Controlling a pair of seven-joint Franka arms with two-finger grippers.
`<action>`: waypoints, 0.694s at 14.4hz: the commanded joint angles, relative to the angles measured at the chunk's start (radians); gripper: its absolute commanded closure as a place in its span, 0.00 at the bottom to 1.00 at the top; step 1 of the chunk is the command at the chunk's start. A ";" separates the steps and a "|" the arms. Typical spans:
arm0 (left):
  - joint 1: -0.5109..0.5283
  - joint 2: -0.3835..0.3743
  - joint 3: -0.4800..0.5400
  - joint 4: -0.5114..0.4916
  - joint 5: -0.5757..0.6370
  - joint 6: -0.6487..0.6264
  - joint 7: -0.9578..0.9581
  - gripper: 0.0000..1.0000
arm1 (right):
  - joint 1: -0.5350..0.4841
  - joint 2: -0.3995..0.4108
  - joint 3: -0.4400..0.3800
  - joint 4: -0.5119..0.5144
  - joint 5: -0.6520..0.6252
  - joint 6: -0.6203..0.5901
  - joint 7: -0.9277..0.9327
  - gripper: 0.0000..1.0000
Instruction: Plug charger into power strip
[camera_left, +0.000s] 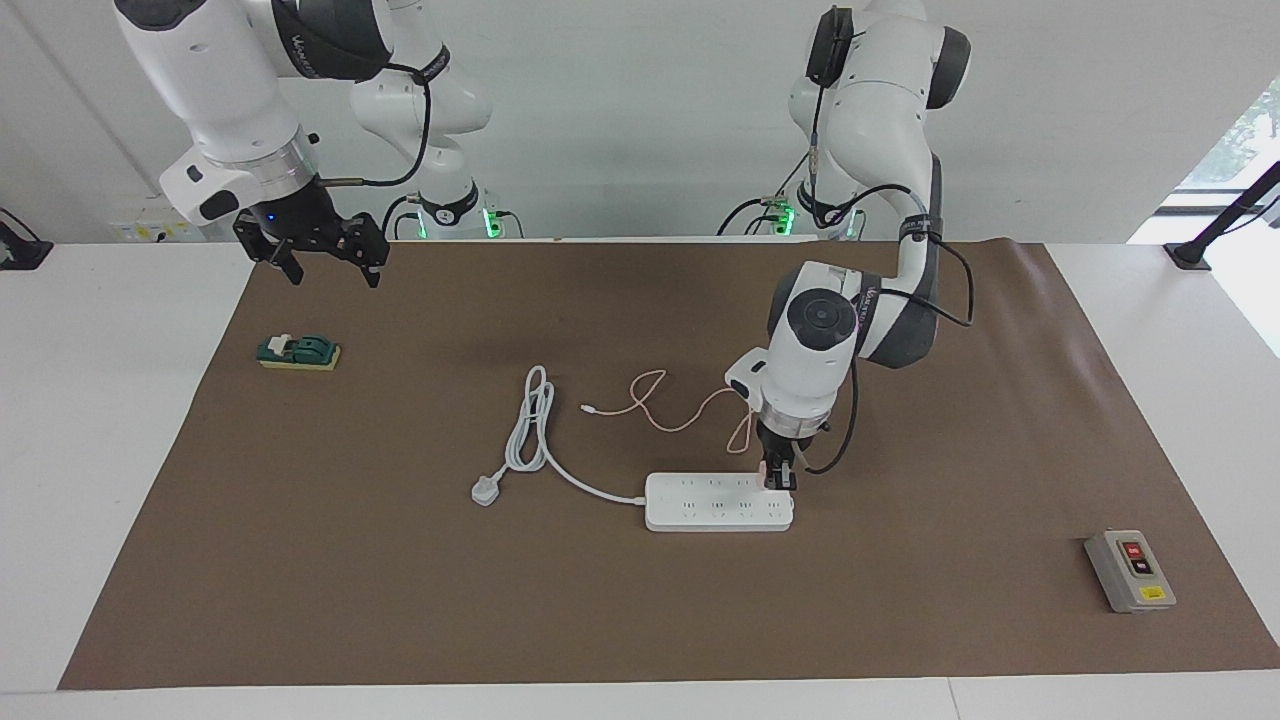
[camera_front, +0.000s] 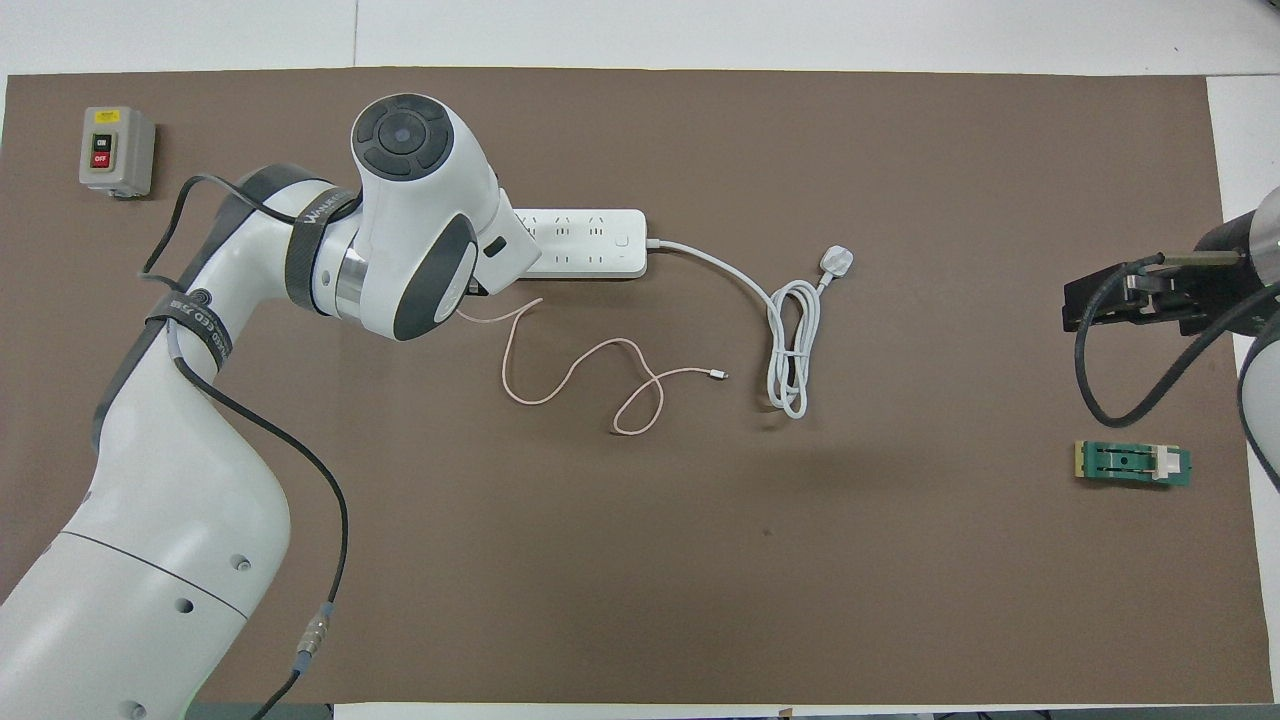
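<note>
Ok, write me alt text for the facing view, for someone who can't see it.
The left gripper points down at the power strip, at its end toward the left arm, with the charger barely visible between its fingers and the thin pink cable trailing toward the robots. The right gripper waits raised near its own end of the table.

In the facing view you look from high across the table toward both robots, and you see the whole brown mat (camera_left: 400, 600). In the overhead view you look steeply down from the robots' end. Both views share the mat (camera_front: 700, 600) and the power strip (camera_left: 718, 502) (camera_front: 590, 243), turned half around.
</note>
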 joint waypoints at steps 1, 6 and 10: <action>0.015 0.061 0.015 -0.021 -0.053 0.109 0.046 1.00 | -0.017 -0.020 0.010 -0.015 0.014 -0.016 0.014 0.00; 0.018 0.053 0.018 -0.050 -0.066 0.117 0.020 1.00 | -0.017 -0.019 0.010 -0.015 0.012 -0.016 0.014 0.00; 0.014 0.039 0.018 -0.081 -0.064 0.135 0.018 1.00 | -0.017 -0.020 0.010 -0.015 0.014 -0.016 0.014 0.00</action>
